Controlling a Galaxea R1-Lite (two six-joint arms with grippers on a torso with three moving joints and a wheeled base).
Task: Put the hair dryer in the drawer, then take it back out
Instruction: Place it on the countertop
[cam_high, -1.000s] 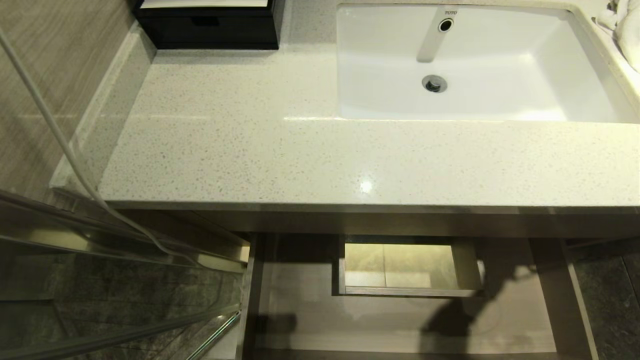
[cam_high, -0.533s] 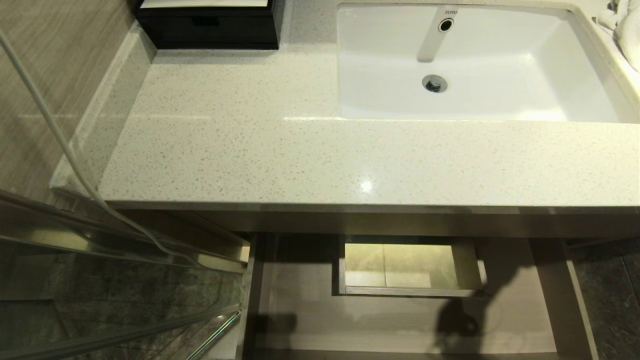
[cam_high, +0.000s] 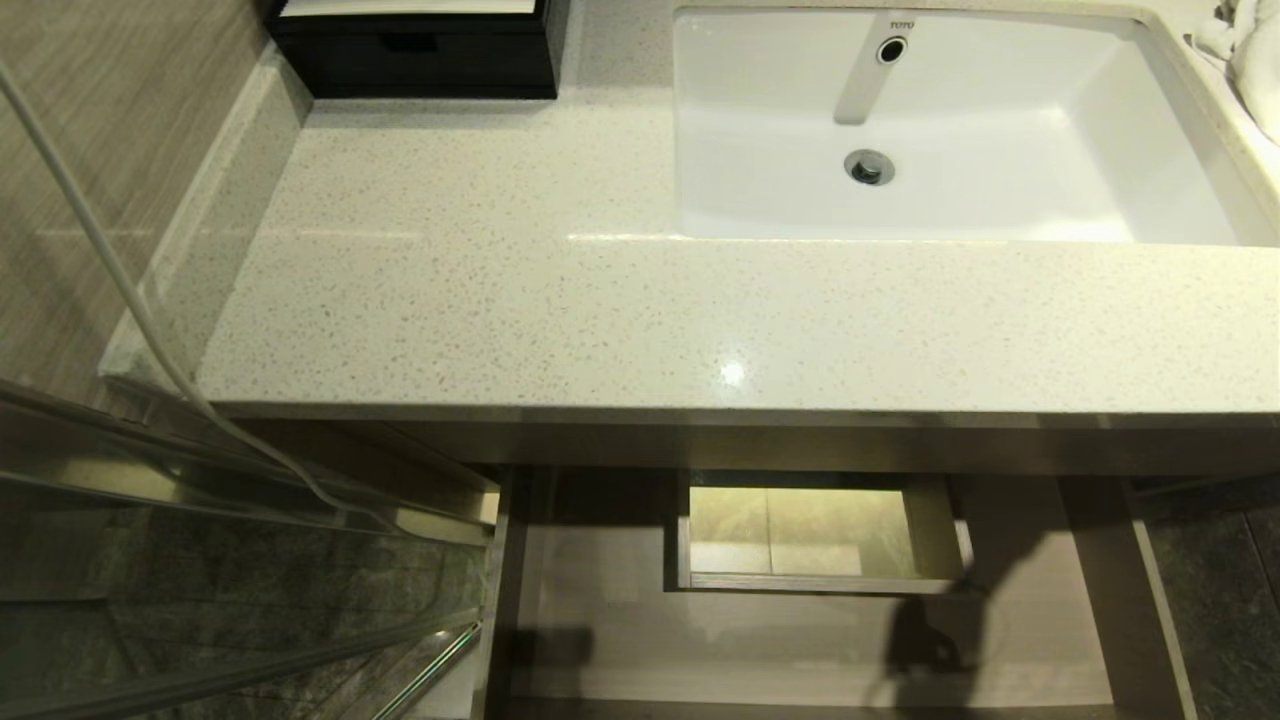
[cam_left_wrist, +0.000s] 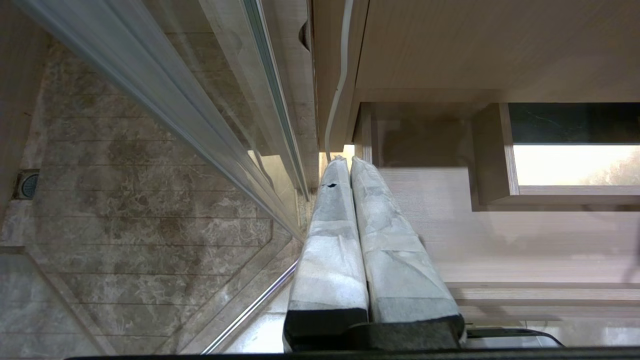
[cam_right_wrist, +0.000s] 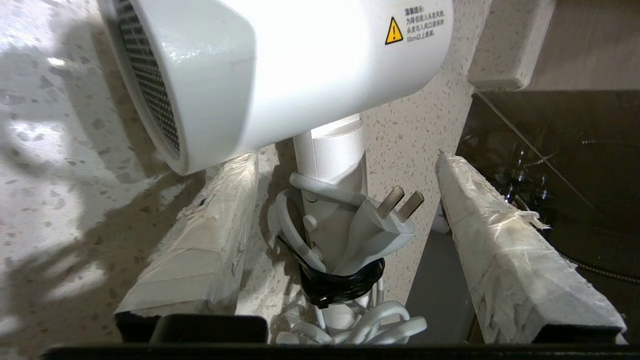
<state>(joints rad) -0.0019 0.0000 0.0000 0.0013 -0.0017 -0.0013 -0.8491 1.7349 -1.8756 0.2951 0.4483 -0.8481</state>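
Left gripper (cam_left_wrist: 345, 165), left of centre, fingers pressed together, idle beside the open drawer (cam_left_wrist: 450, 235). Right gripper (cam_right_wrist: 345, 200), jaws spread wide, straddles the hair dryer's (cam_right_wrist: 280, 70) handle without touching it; the dryer fills the upper centre over the speckled counter (cam_right_wrist: 60, 200). Judged next: centre on the handle above the cord tie, then close.

Head view: high, looking down on countertop (cam_high: 480, 290), drawer (cam_high: 620, 640). Left wrist: low, shares drawer (cam_left_wrist: 500, 240). Right wrist: close on hair dryer (cam_right_wrist: 280, 70).
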